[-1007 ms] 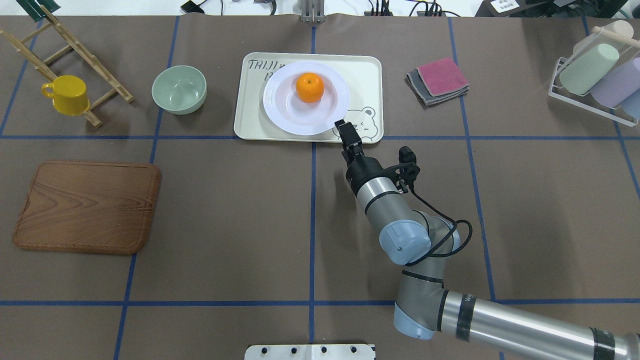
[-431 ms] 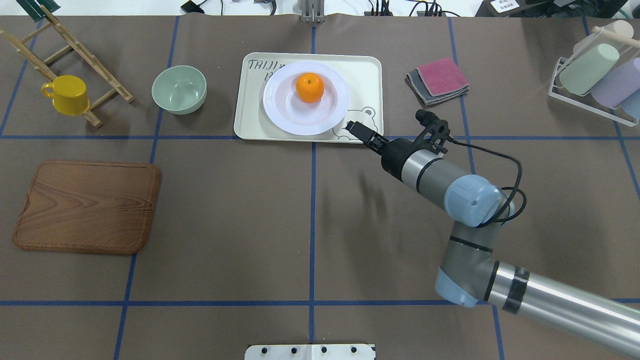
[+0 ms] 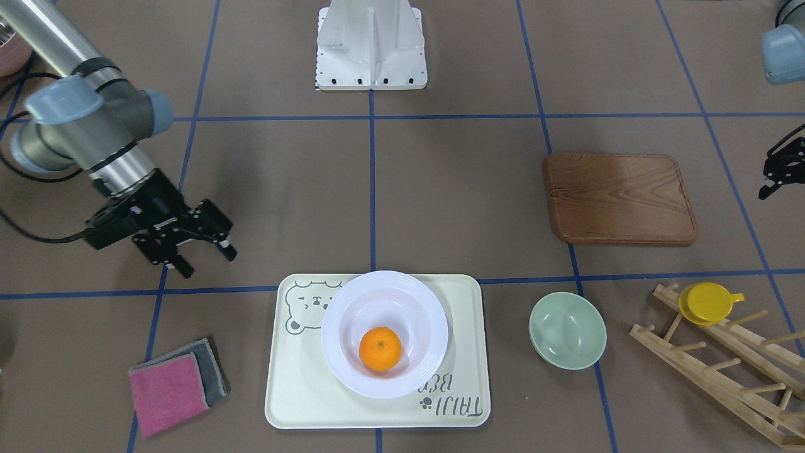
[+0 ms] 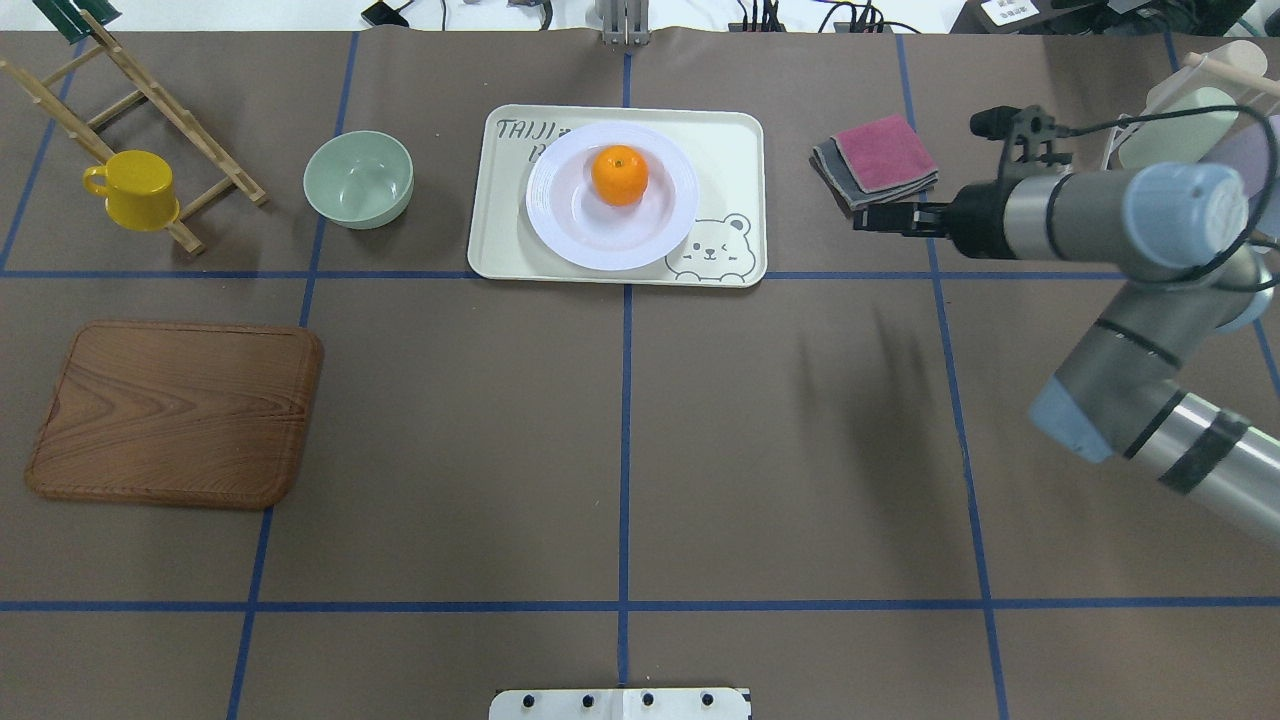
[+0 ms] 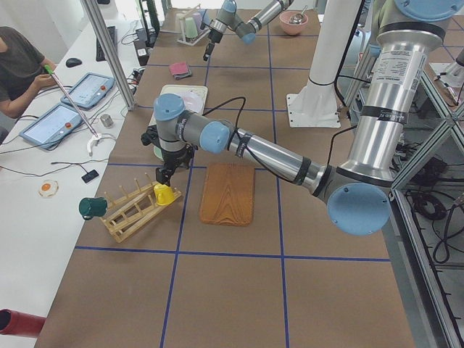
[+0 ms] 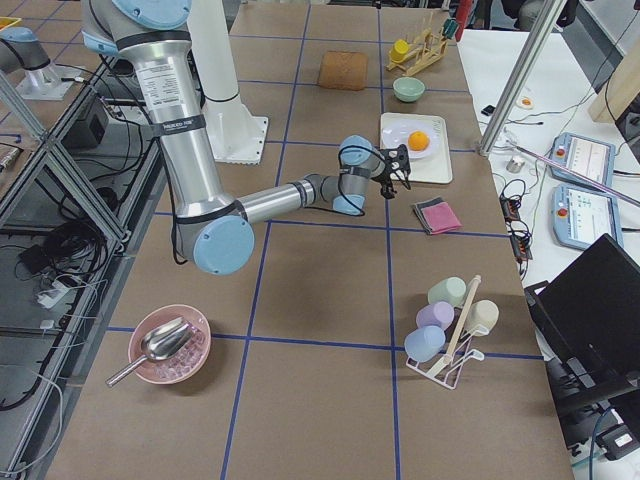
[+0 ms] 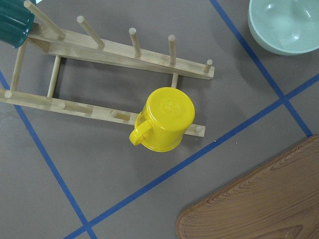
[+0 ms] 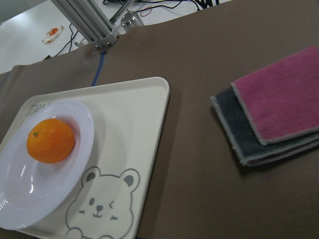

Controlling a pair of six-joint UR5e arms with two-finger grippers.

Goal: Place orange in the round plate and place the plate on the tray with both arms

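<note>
The orange (image 4: 619,175) lies in the white round plate (image 4: 560,220), which stands on the cream bear tray (image 4: 730,150) at the table's far middle. The front view shows the same orange (image 3: 380,349), plate (image 3: 427,314) and tray (image 3: 295,390). My right gripper (image 4: 868,220) hovers off the tray's right side by the folded cloths, open and empty, its fingers (image 3: 228,251) spread. Its wrist view shows the orange (image 8: 51,140) from the side. My left gripper (image 3: 772,182) hangs far left, over the yellow cup (image 7: 162,119); it is open.
A mint-green bowl (image 4: 358,178) sits left of the tray. The wooden peg rack (image 4: 150,95) holds the yellow cup (image 4: 135,190). A brown board (image 4: 175,412) lies near left. Pink and grey cloths (image 4: 880,160) and a rack of cups (image 4: 1190,150) are on the right.
My right arm has swung right, from the plate's near-right rim to beside the folded cloths. Plate, orange and tray have not moved.
</note>
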